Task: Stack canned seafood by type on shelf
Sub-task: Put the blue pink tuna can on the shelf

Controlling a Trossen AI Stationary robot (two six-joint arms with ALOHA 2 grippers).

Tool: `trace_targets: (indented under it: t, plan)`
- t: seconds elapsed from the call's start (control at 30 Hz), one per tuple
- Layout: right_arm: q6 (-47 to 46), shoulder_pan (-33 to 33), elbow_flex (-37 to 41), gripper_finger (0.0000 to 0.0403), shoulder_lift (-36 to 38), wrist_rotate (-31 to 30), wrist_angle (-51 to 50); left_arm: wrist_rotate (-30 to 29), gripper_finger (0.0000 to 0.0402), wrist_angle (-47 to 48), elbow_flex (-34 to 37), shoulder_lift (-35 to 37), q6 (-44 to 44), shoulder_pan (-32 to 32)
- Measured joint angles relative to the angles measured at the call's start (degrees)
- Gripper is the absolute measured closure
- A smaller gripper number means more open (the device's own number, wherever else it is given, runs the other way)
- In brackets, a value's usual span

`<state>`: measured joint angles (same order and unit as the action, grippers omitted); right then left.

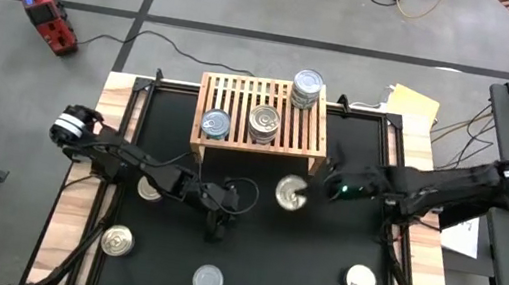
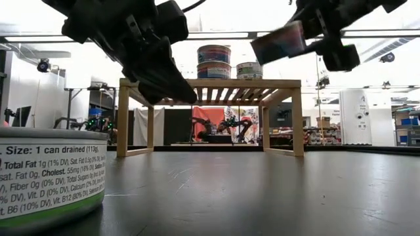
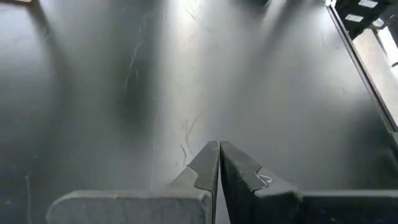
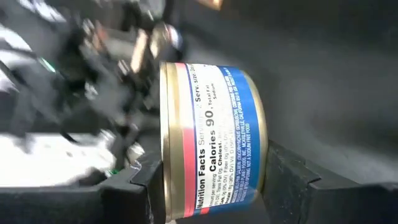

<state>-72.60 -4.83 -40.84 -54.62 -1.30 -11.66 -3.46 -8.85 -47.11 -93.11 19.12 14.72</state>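
The shelf [image 1: 261, 113] is a light-wood slatted rack at the table's far side. On it stand a blue-sided can [image 1: 215, 124], a silver can [image 1: 264, 122] and a two-can stack [image 1: 307, 88]. My right gripper [image 1: 302, 191] hangs in front of the shelf's right leg, shut on a blue-labelled can [image 4: 211, 137]. My left gripper [image 1: 218, 228] hovers shut over the black mat at the table's middle, its fingertips [image 3: 219, 149] holding nothing. Loose cans [image 1: 116, 240], [image 1: 208, 279], [image 1: 360, 280] stand upright on the mat; another [image 1: 150, 189] shows partly under my left arm. My right gripper pinches the can between its two fingers, one finger [image 4: 134, 180] on the lid end [image 4: 165, 155] and the other on the bottom end [image 4: 263, 155]. The fingers come roughly level from the table's right side. The can [image 2: 282, 40] hangs clear of the mat, slightly tilted.
The mat between the loose cans and the shelf lies bare. One can [image 2: 49, 177] stands right in front of the low camera. The table's wooden border [image 1: 74, 197] and black frame rails run along both sides.
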Motion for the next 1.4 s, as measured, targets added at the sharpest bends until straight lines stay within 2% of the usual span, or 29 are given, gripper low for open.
trace_targets:
  t: [0.27,0.4,0.7,0.83,1.03,1.4]
  plan:
    - [-1.26,11.00,-0.04,0.0221,8.20,1.26,-0.12,0.04,0.0401,-0.01,0.01,0.53,4.63,0.19]
    - [0.29,18.12,-0.07,0.0221,8.80,5.99,-0.02,0.04,0.0401,-0.07,0.01,0.53,5.44,0.22]
    - [3.99,33.05,-0.07,0.0221,4.65,21.22,2.86,-0.01,0.0401,0.10,0.01,0.53,6.94,0.10]
    - [4.68,38.30,-0.07,0.0221,2.86,25.74,3.84,-0.09,0.0401,0.27,0.01,0.53,7.12,-0.24]
    - [4.68,41.83,-0.07,0.0221,-0.29,28.25,5.79,-0.13,0.0401,0.32,0.01,0.53,7.92,-0.59]
    - [4.17,42.00,-0.11,0.0221,-6.07,29.78,10.33,-0.52,0.0401,1.00,0.01,0.53,9.30,-1.07]
